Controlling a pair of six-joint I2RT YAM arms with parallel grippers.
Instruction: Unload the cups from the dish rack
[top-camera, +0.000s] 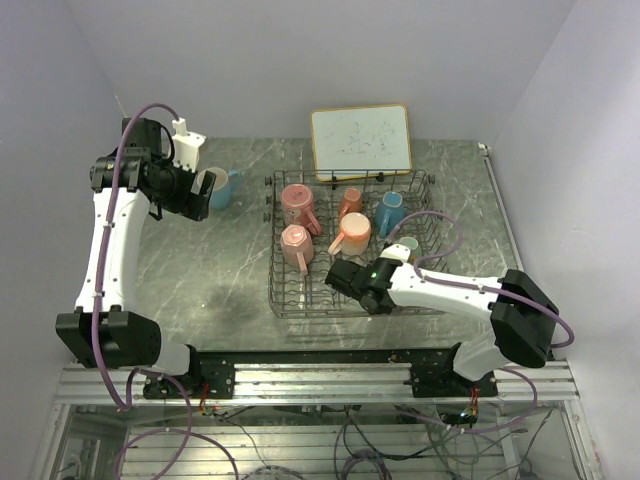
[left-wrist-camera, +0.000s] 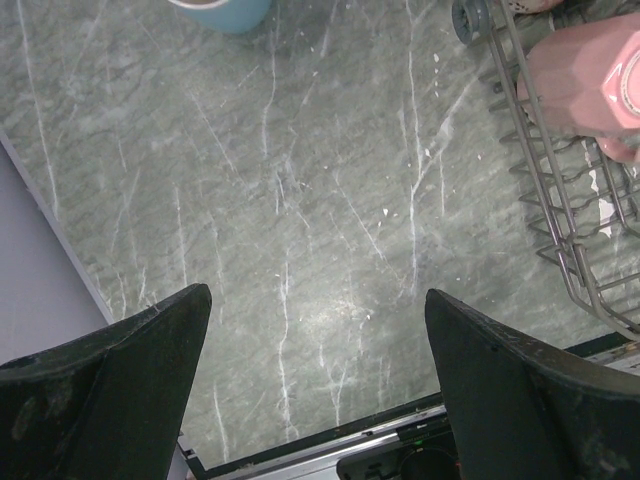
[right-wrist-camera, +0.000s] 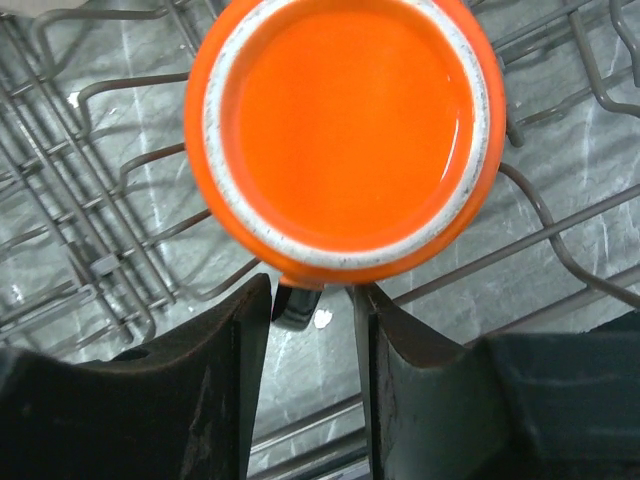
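Observation:
The grey wire dish rack (top-camera: 273, 290) holds two pink mugs (top-camera: 297, 203), a peach mug (top-camera: 352, 235), a light blue mug (top-camera: 390, 210) and others. My right gripper (top-camera: 336, 276) is low inside the rack's front. In the right wrist view (right-wrist-camera: 312, 285) its jaws are closed narrowly around the handle of an orange-red mug (right-wrist-camera: 345, 120), whose base faces the camera. My left gripper (top-camera: 198, 197) hangs open and empty above the table (left-wrist-camera: 318, 292), beside a light blue mug (top-camera: 220, 186) that stands outside the rack, at the top edge of its wrist view (left-wrist-camera: 225, 10).
A wood-framed whiteboard (top-camera: 360, 140) leans on the back wall behind the rack. The rack's corner (left-wrist-camera: 575, 250) with a pink mug (left-wrist-camera: 590, 80) lies right of the left gripper. The table's left edge (left-wrist-camera: 60, 230) and the front rail are close.

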